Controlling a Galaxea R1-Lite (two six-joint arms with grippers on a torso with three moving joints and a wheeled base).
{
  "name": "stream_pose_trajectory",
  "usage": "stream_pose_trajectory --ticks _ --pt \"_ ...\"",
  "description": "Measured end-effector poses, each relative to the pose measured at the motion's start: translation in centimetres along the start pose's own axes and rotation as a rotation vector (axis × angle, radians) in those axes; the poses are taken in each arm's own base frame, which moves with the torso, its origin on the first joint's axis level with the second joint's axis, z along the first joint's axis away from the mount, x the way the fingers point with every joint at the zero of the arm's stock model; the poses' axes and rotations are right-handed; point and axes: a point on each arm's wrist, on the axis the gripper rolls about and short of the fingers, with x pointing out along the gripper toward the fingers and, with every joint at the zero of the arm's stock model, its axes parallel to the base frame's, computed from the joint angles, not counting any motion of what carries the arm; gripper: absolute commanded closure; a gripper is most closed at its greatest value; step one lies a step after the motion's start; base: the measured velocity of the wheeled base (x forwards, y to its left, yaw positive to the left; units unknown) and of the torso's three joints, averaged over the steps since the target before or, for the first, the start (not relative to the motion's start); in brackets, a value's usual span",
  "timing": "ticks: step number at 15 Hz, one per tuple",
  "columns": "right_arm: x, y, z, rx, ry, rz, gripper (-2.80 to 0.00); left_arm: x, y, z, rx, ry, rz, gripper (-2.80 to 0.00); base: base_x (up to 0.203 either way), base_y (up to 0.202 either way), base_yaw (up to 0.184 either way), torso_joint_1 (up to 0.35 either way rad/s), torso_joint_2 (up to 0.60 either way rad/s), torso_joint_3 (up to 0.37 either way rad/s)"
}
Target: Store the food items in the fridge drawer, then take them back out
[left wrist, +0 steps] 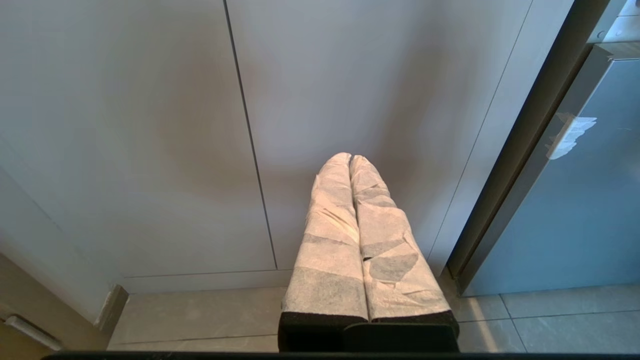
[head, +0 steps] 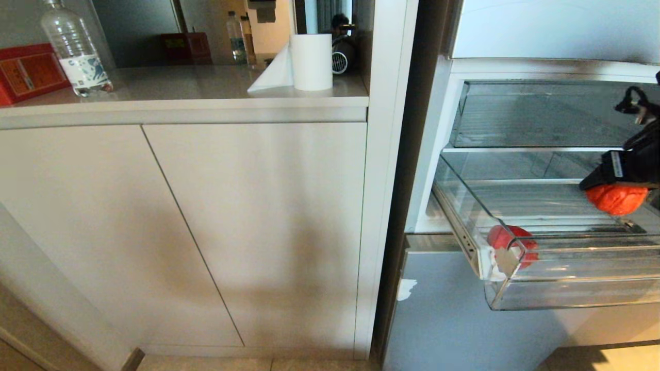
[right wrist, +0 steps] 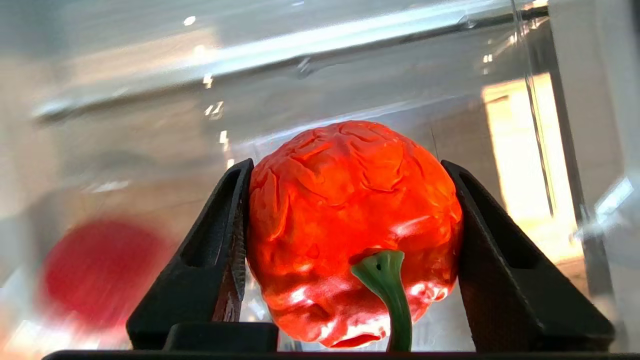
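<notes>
My right gripper is shut on a wrinkled red pepper with a green stem, one black finger pressed on each side. In the head view this gripper holds the pepper over the right part of the pulled-out clear fridge drawer. A second food item, a smooth round red fruit, lies in the drawer's front left corner and shows blurred in the right wrist view. My left gripper is shut and empty, hanging low in front of the cabinet door.
A clear shelf sits above the drawer inside the fridge. The pale-blue lower fridge door is below it. To the left are grey cabinet doors and a counter with a paper roll and a water bottle.
</notes>
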Motion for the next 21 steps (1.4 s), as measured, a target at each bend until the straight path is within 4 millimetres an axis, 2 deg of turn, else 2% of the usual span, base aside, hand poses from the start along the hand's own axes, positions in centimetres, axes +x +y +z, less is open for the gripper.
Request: stream_pose_trajectory --ticks 3,6,9,11,12,14,19,21 --pt "-5.7 0.5 -2.3 -0.014 -0.068 0.050 0.00 0.0 0.0 0.0 0.001 0.000 0.000 0.00 0.000 0.000 0.000 0.000 0.00 0.000" --pt "-12.7 0.3 -5.7 -0.012 -0.196 0.121 0.00 0.0 0.0 0.0 0.000 0.000 0.000 0.00 0.000 0.000 0.000 0.000 0.00 0.000" --pt "-18.9 -0.5 -11.5 -0.011 -0.366 0.175 0.00 0.0 0.0 0.0 0.000 0.000 0.000 0.00 0.000 0.000 0.000 0.000 0.00 0.000" --pt "-21.1 -1.0 -16.8 -0.013 -0.488 0.192 0.00 0.0 0.0 0.0 0.000 0.000 0.000 0.00 0.000 0.000 0.000 0.000 0.00 0.000" --pt "-21.1 -1.1 -19.3 -0.014 -0.534 0.195 0.00 0.0 0.0 0.0 0.000 0.000 0.000 0.00 0.000 0.000 0.000 0.000 0.00 0.000" --pt "-19.3 -1.3 -23.6 -0.018 -0.607 0.187 0.00 0.0 0.0 0.0 0.000 0.000 0.000 0.00 0.000 0.000 0.000 0.000 0.00 0.000" --pt "-11.2 -1.1 -32.3 -0.116 -0.700 0.151 0.00 0.0 0.0 0.0 0.000 0.000 0.000 0.00 0.000 0.000 0.000 0.000 0.00 0.000" --pt "-9.1 -1.1 -34.8 -0.123 -0.691 0.144 0.00 0.0 0.0 0.0 0.000 0.000 0.000 0.00 0.000 0.000 0.000 0.000 0.00 0.000"
